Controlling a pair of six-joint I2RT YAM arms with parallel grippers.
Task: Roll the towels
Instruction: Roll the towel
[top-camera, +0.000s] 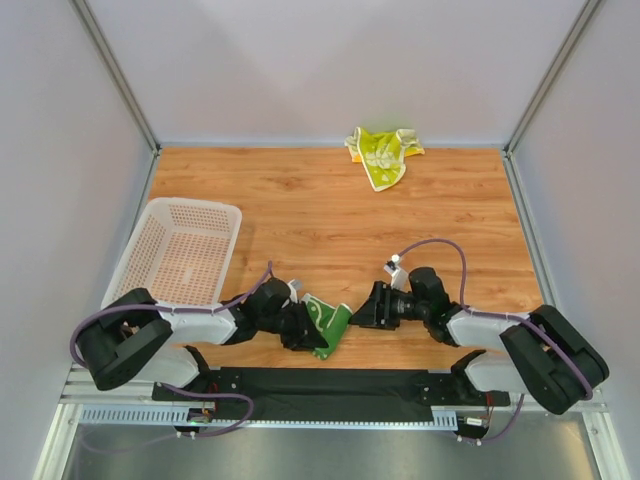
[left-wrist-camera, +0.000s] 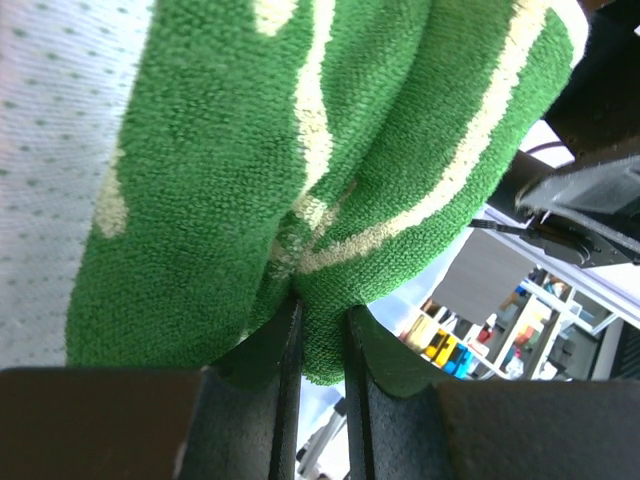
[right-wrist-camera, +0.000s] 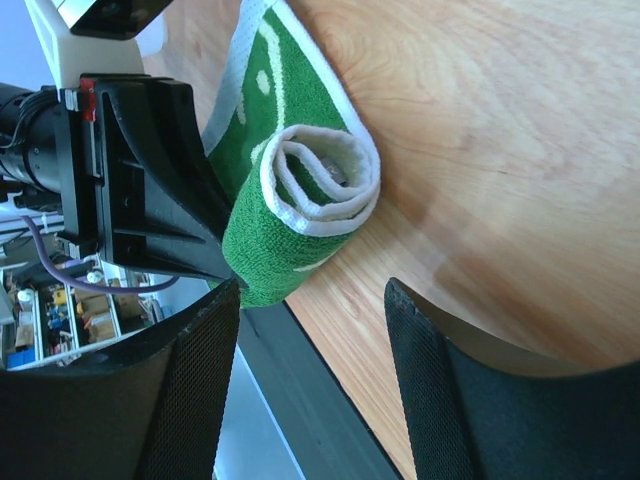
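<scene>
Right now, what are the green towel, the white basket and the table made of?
Green towel: looks like soft terry cloth, matte; tiny fuzzy loops show up close.
Basket: probably hard white plastic, smooth; its walls are a grid of little holes.
Table: wood or a wood-look top, slightly shiny; brown grain streaks run across it.
</scene>
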